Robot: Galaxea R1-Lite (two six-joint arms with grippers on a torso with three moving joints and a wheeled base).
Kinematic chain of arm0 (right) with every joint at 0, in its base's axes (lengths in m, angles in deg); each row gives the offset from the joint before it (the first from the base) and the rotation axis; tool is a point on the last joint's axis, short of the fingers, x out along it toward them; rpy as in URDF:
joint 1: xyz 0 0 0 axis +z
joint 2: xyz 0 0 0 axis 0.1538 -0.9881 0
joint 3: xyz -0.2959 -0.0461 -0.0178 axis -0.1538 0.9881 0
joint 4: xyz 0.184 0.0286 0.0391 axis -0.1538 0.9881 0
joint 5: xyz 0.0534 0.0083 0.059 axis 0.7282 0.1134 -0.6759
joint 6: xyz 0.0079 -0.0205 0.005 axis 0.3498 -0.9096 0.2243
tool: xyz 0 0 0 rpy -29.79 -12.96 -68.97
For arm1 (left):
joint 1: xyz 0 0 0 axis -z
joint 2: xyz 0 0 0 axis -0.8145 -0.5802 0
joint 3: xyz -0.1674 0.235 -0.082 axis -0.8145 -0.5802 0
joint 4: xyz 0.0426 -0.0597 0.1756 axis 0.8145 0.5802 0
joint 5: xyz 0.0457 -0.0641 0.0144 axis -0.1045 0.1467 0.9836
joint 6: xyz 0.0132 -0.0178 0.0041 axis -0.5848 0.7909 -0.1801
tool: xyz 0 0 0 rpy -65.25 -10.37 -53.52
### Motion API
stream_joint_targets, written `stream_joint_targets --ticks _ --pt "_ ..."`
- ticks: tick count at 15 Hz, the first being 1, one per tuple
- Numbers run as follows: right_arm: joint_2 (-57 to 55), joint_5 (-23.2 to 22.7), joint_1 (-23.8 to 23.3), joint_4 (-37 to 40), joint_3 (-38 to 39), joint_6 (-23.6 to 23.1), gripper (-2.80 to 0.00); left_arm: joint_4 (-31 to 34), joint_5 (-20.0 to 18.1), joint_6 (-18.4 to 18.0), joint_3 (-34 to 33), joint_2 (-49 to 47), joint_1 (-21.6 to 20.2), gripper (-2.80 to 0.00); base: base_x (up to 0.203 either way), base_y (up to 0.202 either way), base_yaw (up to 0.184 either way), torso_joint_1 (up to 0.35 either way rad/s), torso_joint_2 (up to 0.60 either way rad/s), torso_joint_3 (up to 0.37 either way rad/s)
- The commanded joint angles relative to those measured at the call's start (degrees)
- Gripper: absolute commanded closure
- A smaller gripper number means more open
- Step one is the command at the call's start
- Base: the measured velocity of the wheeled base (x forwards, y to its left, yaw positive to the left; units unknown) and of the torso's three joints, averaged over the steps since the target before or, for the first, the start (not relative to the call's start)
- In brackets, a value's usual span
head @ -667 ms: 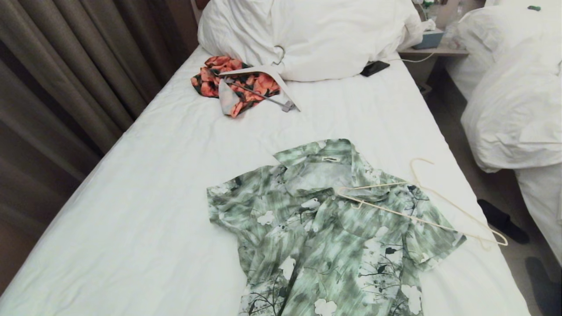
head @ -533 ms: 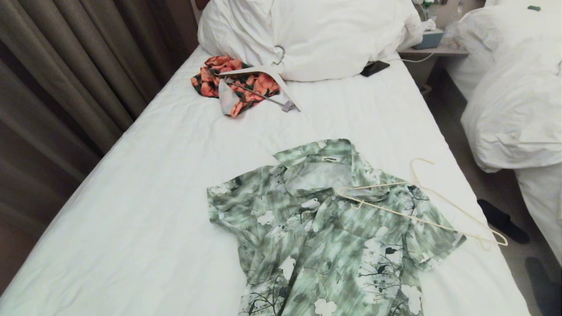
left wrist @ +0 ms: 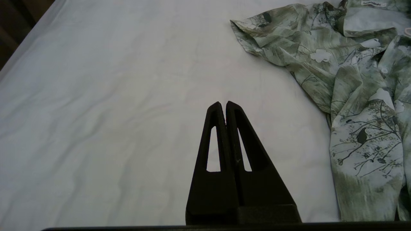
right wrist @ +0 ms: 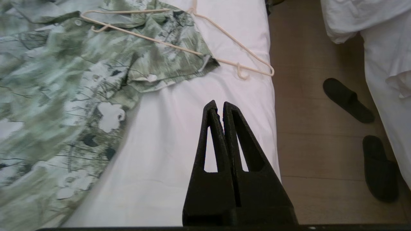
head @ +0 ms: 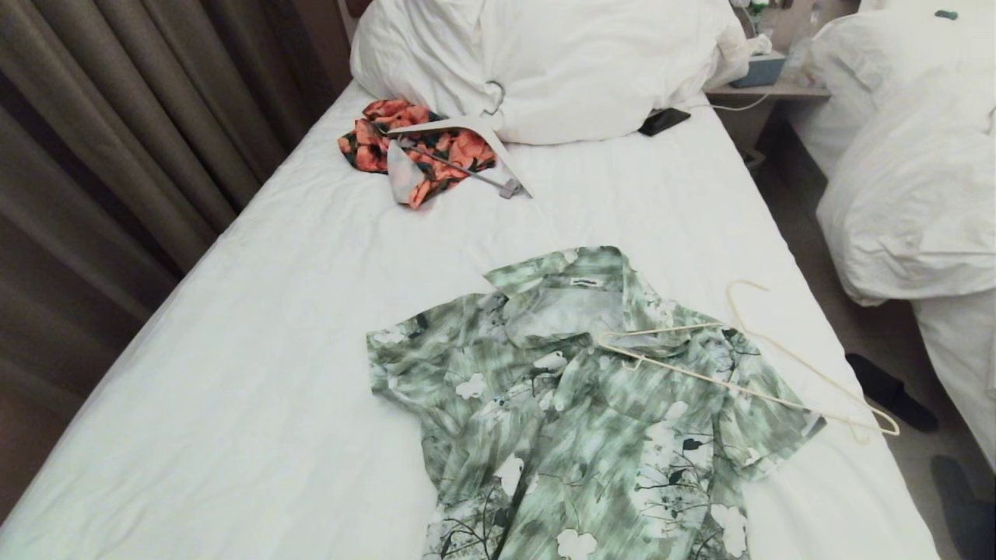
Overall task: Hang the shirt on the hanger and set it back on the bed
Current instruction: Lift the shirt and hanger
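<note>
Lying flat on the bed [head: 257, 327], the shirt [head: 576, 420] is spread out face up with its collar pointing toward the pillows [head: 545, 62]. The hanger [head: 747, 365] is resting partly on the shirt's right shoulder and sleeve, with its hook and far corner out on the bare sheet near the bed's right edge. So nothing's been hung yet.

Handling-wise, I'd guess the shirt is light and floppy, the kind of thin fabric that bunches the second you pinch it. Best bet is probably the collar or a shoulder seam, where there's a bit more structure. The hanger looks like thin wire: light, a bit springy, and lying almost flush with the sheet, so it could be fiddly to get under. The neck just below the hook, or the corner hanging out over the sheet, seems the easiest place to grab, since there's no cloth under it there.

Neither arm shows up from the head camera. The left gripper [left wrist: 223, 104] has its fingers pressed together with nothing between them, hovering over bare sheet well clear of the shirt's left sleeve. The right gripper [right wrist: 218, 103] is the same story, closed and empty, over the sheet near the bed's right edge, with the hanger's corner a bit ahead of it. A pair of slippers [right wrist: 348, 100] sits on the floor beside the bed.
</note>
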Motion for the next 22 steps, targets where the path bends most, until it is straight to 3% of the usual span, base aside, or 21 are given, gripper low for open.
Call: stream_joint_targets --ticks 1,6,9,11,14,19,22 --pt "-5.31 -0.28 0.11 1.39 -4.63 0.07 0.00 0.03 0.04 0.05 0.00 0.11 0.00 0.00 0.000 0.000 0.000 0.000 0.00 0.000" --pt "-35.47 -0.82 -0.05 3.15 -19.01 3.76 0.00 0.03 0.04 0.05 0.00 0.11 0.00 0.00 0.000 0.000 0.000 0.000 0.00 0.000" --pt "-57.58 -2.91 -2.73 1.24 -26.70 4.95 0.00 0.01 0.04 0.05 0.00 0.11 0.00 0.00 0.000 0.000 0.000 0.000 0.00 0.000" --pt "-71.59 -10.05 -7.51 0.73 -33.59 4.49 0.00 0.01 0.04 0.05 0.00 0.11 0.00 0.00 0.000 0.000 0.000 0.000 0.00 0.000" --pt "-89.37 -26.16 -17.76 5.51 -47.02 0.68 0.00 0.01 0.04 0.05 0.00 0.11 0.00 0.00 0.000 0.000 0.000 0.000 0.00 0.000" --pt "-110.79 -51.73 -29.03 26.04 -68.93 -10.80 0.00 0.01 0.04 0.05 0.00 0.11 0.00 0.00 0.000 0.000 0.000 0.000 0.00 0.000" --pt "-120.82 -58.54 -30.71 36.30 -79.87 -17.71 0.00 0.01 0.04 0.00 0.00 0.11 0.00 0.00 0.000 0.000 0.000 0.000 0.00 0.000"
